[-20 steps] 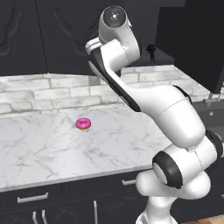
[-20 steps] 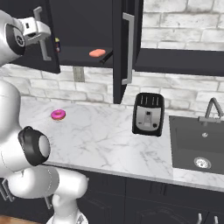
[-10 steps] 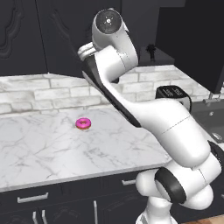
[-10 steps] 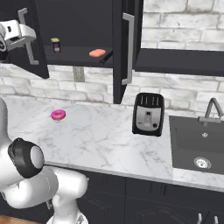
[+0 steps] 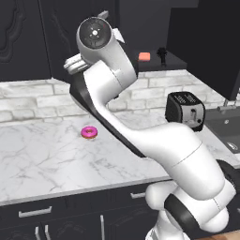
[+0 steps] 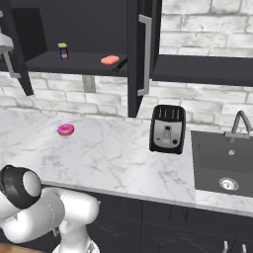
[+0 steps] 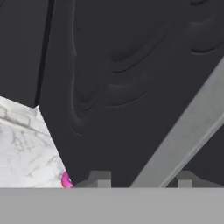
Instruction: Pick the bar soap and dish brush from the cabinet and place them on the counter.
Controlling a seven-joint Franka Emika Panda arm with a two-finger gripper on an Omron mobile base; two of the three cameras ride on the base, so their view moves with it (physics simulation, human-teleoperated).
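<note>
The cabinet (image 6: 74, 29) stood open above the counter (image 6: 113, 158), with its carved door (image 7: 131, 78) close before the gripper (image 7: 142, 177). The silver bar handle (image 7: 188, 131) ran between the two fingertips (image 7: 99, 178), though whether they pressed on it could not be told. The bar soap (image 6: 109, 60) lay on the dark inner shelf, and the dish brush (image 6: 119, 65) lay just to its right at the shelf edge. Farther left on the shelf stood a small yellow-and-blue box (image 6: 63, 51). A pink donut (image 6: 65, 129) and a toaster (image 6: 167, 129) rested well apart on the counter, left of the sink (image 6: 222, 163)
</note>
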